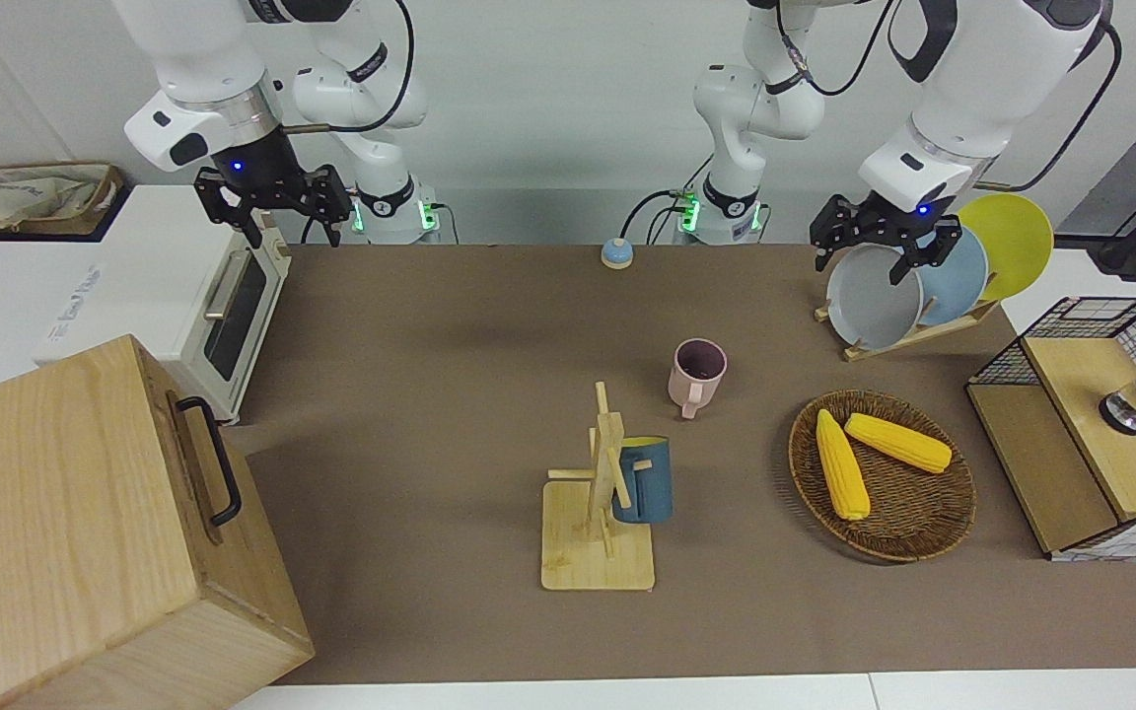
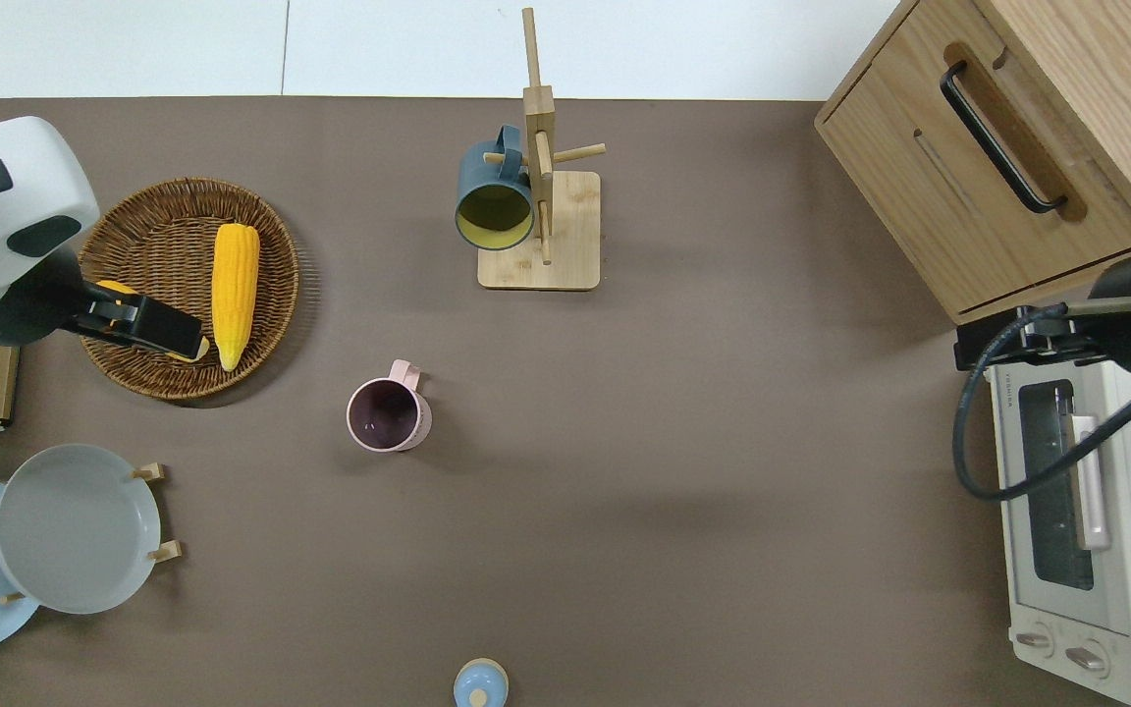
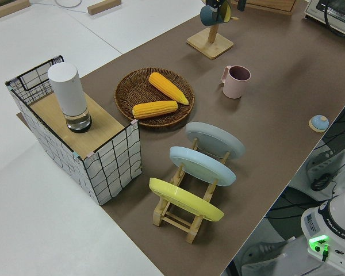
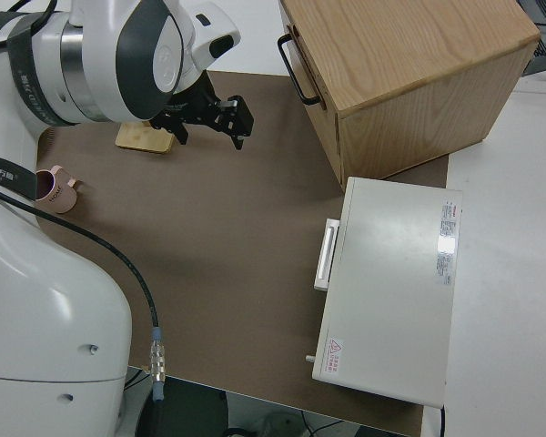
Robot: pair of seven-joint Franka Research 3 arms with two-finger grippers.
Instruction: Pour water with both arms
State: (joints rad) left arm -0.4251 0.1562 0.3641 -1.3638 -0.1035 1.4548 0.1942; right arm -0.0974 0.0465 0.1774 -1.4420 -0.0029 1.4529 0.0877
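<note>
- Wooden box (image 1: 85, 532) sits closest to the front camera, at the right arm's end of the table, beside the toaster oven (image 1: 223, 316).
- Right gripper (image 1: 277, 212) hangs high by the toaster oven (image 2: 1076, 511), fingers spread, holding nothing.
- Left gripper (image 1: 882, 245) is over the wicker basket (image 2: 163, 378) with the corn (image 2: 234, 295); fingers look open and empty, though the overhead angle hides the gap.
- Pink mug (image 2: 389, 414) stands upright on the mat, mouth up, handle pointing away from the robots; it lies toward table centre from the left fingers, and much nearer them than the right.
- Blue mug (image 2: 494, 196) hangs on the wooden rack (image 2: 538, 231), farther out, roughly midway between both grippers.
- Judgement: neither cup is grasped yet; left arm is better placed for the pink mug.
</note>
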